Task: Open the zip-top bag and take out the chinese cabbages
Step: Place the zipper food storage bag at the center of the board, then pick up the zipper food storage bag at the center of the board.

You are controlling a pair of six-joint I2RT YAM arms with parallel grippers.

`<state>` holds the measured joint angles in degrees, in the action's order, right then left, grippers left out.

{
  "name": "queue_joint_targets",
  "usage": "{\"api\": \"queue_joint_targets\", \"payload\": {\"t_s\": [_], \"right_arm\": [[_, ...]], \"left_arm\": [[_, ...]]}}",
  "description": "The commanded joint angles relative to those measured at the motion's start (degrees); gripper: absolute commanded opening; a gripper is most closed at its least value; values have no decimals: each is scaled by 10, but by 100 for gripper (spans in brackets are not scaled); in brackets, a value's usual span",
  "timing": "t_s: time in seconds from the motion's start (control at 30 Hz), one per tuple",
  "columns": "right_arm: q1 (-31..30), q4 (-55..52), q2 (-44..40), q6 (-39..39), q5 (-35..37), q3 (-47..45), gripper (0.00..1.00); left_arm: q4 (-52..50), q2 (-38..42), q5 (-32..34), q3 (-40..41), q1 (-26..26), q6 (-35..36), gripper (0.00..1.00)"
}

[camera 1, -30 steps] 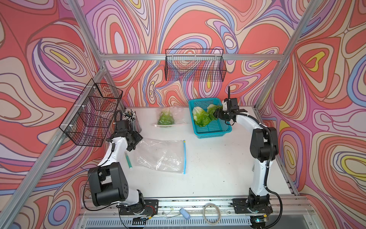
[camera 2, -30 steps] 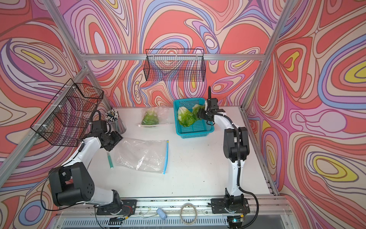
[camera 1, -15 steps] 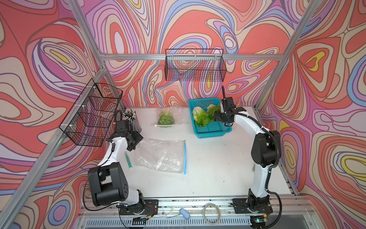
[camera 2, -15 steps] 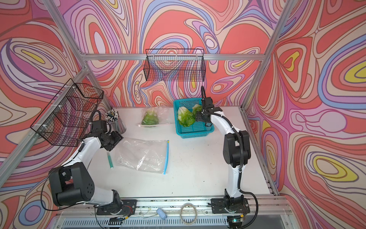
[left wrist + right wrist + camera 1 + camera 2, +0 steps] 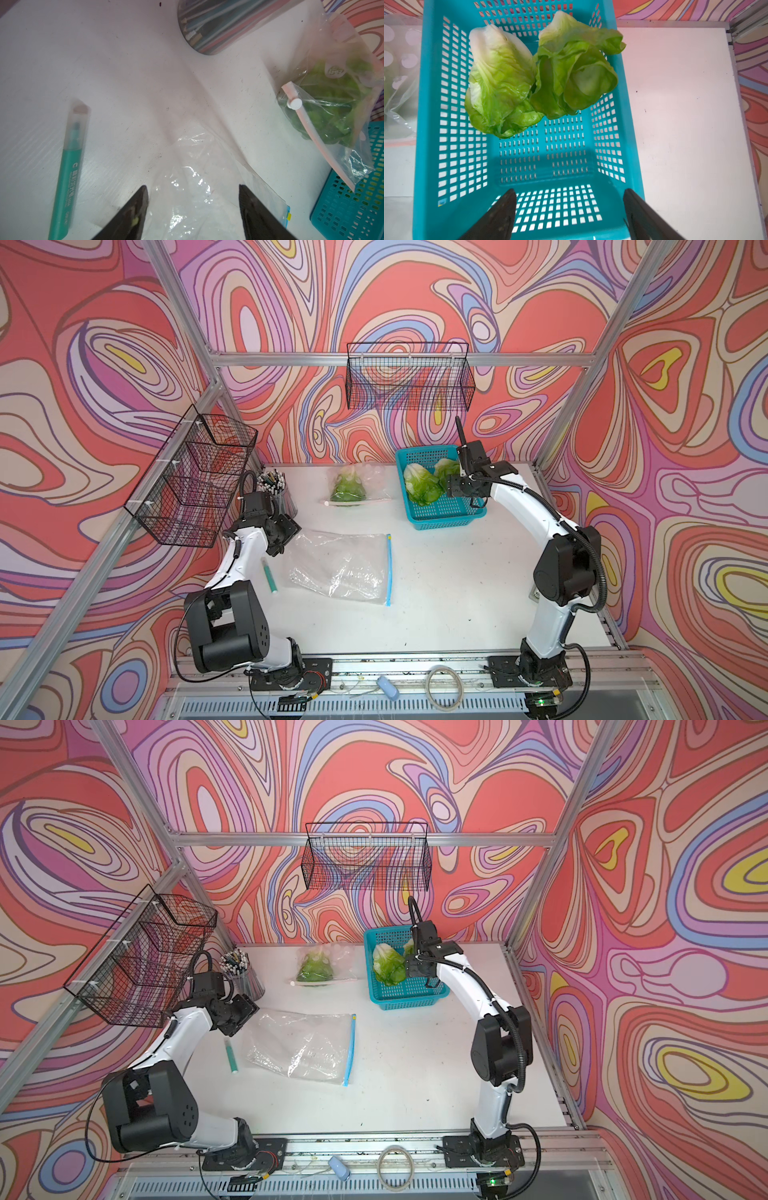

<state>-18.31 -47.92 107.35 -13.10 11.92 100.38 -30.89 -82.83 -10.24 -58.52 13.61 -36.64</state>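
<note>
Right gripper (image 5: pixel 569 192) has just let go and pulled up off the teal basket (image 5: pixel 425 145). Its fingers are spread and empty. One chinese cabbage (image 5: pixel 500 79) lies in the basket, touching a second cabbage (image 5: pixel 571 68). The blue-zip bag (image 5: pixel 340 568) mid-counter looks emptied. Left gripper (image 5: pixel 192 187) hovers over its corner, fingers released. The third cabbage (image 5: pixel 348 489) sits in the pink-zip bag (image 5: pixel 353 158) at the back, which looks zipped. Likely the next job.
</note>
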Motion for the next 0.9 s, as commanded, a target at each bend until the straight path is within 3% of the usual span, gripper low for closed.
{"api": "queue_joint_targets", "payload": {"t_s": [0.0,0.23,0.5,0.87], "right_arm": [[-14,-31,-31,2,24,0,84],[-72,-57,-59,-1,60,11,78],[-177,-57,-60,15,99,52,57],[-300,35,17,111,109,104,45]], "left_arm": [[2,17,-3,-12,3,0,71],[1,19,-7,-13,4,2,71],[2,21,-8,-14,4,6,70],[3,21,-18,-17,3,12,69]]}}
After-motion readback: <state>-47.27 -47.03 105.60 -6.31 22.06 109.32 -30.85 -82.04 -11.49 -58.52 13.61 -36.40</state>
